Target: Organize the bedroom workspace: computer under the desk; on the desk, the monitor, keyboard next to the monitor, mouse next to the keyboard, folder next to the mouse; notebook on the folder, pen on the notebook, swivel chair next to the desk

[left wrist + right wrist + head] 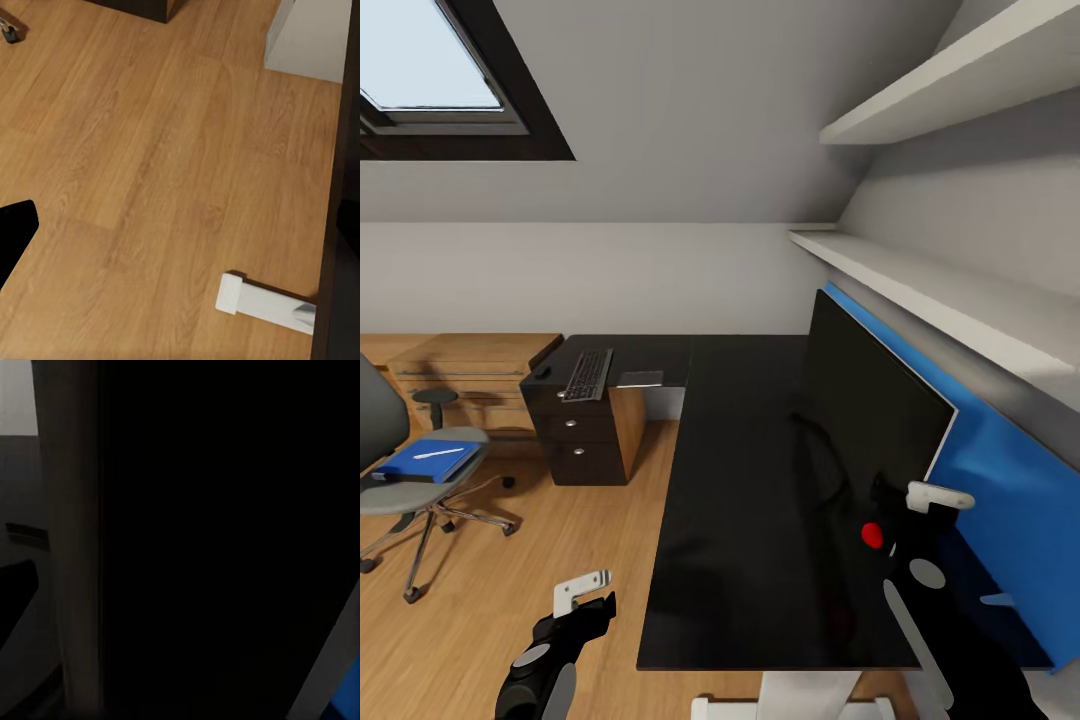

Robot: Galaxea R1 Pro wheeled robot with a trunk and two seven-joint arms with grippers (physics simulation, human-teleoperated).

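The left gripper [588, 590], fingers apart, hangs beside the desk [740, 480]; right gripper's [920, 510] state unclear, touching the monitor [870, 410]; no readable writing.

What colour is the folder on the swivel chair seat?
Bright blue; the folder shows best in the head view, lying on the swivel chair.

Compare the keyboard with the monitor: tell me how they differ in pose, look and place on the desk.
The keyboard lies flat; the monitor stands upright. The keyboard is small, grey, with dark keys; the monitor is a wide plain black screen. The keyboard sits at the far end above the drawer unit; the monitor stands against the blue back panel. Both rest on the desk.
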